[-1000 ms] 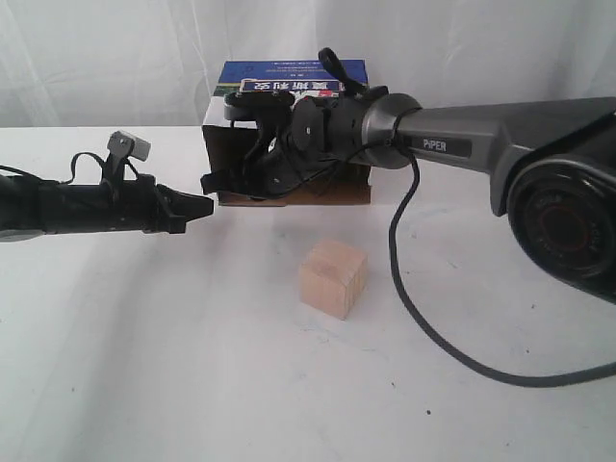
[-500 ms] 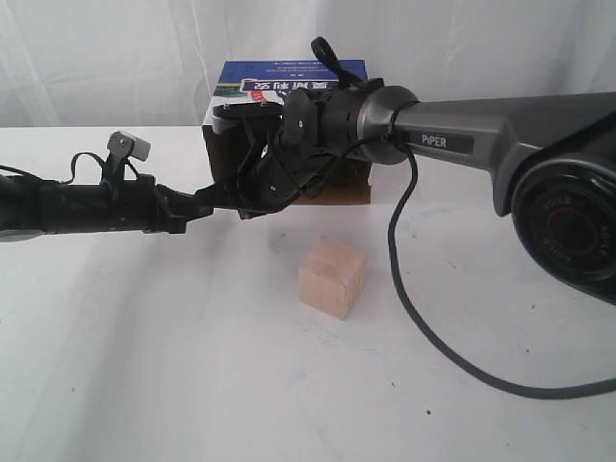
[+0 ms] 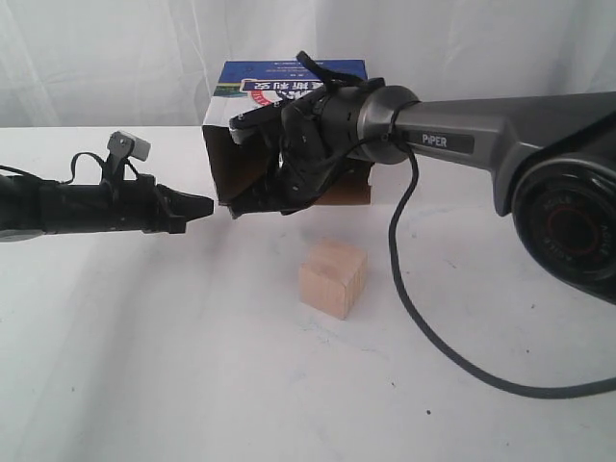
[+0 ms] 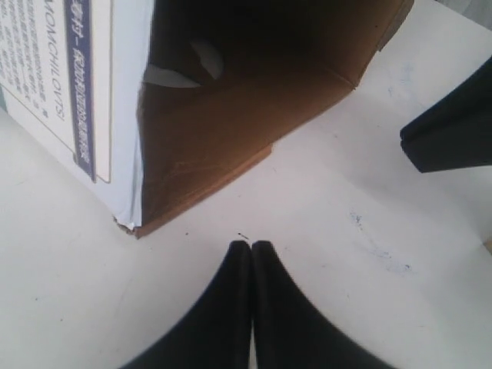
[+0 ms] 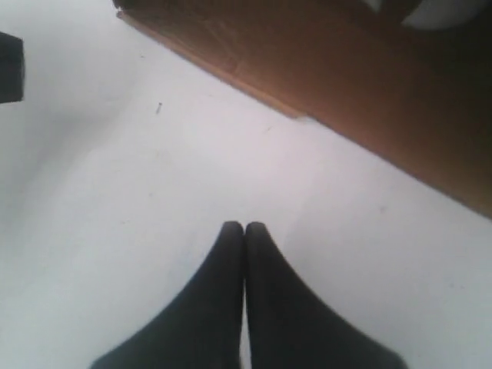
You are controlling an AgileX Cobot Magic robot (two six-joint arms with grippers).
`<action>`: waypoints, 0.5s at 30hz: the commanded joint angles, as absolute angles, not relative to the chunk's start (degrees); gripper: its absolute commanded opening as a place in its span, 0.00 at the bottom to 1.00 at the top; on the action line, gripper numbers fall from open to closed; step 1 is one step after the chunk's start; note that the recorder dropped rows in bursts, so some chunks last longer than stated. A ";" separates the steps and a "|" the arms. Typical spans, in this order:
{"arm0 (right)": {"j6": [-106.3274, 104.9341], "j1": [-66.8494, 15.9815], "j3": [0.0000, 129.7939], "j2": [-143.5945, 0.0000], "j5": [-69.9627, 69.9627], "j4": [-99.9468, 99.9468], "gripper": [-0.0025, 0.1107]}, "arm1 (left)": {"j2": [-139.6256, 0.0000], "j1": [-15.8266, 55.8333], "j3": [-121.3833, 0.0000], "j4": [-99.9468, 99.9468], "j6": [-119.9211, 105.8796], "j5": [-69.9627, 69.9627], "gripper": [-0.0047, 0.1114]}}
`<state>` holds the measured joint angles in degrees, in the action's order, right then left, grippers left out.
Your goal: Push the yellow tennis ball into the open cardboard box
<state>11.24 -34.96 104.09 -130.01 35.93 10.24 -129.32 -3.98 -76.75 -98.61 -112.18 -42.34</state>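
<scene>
The open cardboard box (image 3: 289, 72) lies on its side at the back of the white table, its dark opening facing forward; its brown inner flap shows in the left wrist view (image 4: 231, 131) and the right wrist view (image 5: 369, 100). The yellow tennis ball is not visible in any view. My left gripper (image 3: 210, 206) (image 4: 251, 244) is shut and empty, pointing at the box's front left corner. My right gripper (image 3: 236, 210) (image 5: 244, 225) reaches across in front of the opening, shut and empty, its tip close to the left one. The right arm hides much of the opening.
A pale wooden cube (image 3: 333, 278) stands on the table in front of the box. The right arm's black cable (image 3: 423, 318) loops over the table at the right. A white curtain hangs behind.
The right wrist has turned, and its fingertips have swung a little lower and to the right, away from the left gripper's tip. The left arm has stayed still.
</scene>
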 commanded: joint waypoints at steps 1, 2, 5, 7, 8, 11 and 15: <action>16.63 -33.75 103.93 -129.40 38.59 18.34 0.02 | -129.43 -3.90 -76.44 -99.95 -117.81 -43.47 0.04; 16.73 -33.63 103.93 -129.25 39.47 18.67 0.02 | -129.43 -3.90 -76.44 -99.95 -117.81 -43.47 0.04; 13.54 -33.63 103.93 -128.24 40.69 18.21 0.02 | -129.33 -3.90 -76.44 -99.95 -117.81 -43.47 0.04; 12.34 -33.75 103.93 -127.32 40.85 16.98 0.02 | -129.33 -3.90 -76.44 -99.69 -117.61 -43.47 0.04; 11.72 -33.75 103.93 -126.70 41.11 16.31 0.02 | -129.22 -3.90 -76.44 -98.98 -116.64 -43.47 0.04; 10.94 -33.75 103.93 -124.30 44.38 16.05 0.02 | -127.77 -3.90 -75.04 -98.61 -116.28 -42.41 0.04; 6.46 -33.75 103.93 -121.06 50.60 13.18 0.02 | -123.09 -4.01 -71.08 -99.09 -119.42 -36.89 0.04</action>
<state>9.64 -33.83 104.09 -123.74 46.69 15.08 -126.89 -3.98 -73.61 -98.26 -112.18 -39.69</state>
